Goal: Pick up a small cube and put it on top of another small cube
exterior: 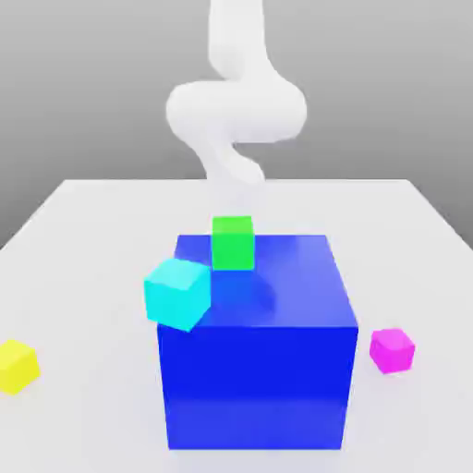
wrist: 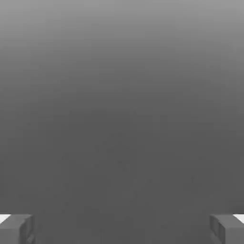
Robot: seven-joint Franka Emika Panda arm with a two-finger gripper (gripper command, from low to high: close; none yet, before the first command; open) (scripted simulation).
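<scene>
1. The big blue cube (exterior: 259, 369) stands nearest in the exterior view, resting on the white table (exterior: 83, 249); it serves as the landmark for everything else.
2. The small magenta cube (exterior: 392, 350) lies on the table at the exterior view's right of the blue cube, beside the back half of its right face but apart from it, with nothing touching it.
3. The yellow cube (exterior: 18, 366) sits on the table well apart from the blue cube, at the exterior view's left, close to the table's edge.
4. The cyan cube (exterior: 177, 293) shows tilted at the blue cube's upper front-left corner, overlapping that corner; whether it rests on the block or leans against it I cannot tell.
5. The green cube (exterior: 232, 242) sits upright on the blue cube's top face, toward the far edge and left of centre.
6. Behind the blue cube, the white arm (exterior: 236, 106) rises from the far side of the table.
7. In the hand view the gripper (wrist: 122, 228) has its two grey fingertips (wrist: 16, 228) spread wide apart, nothing between them, against plain grey background.
</scene>
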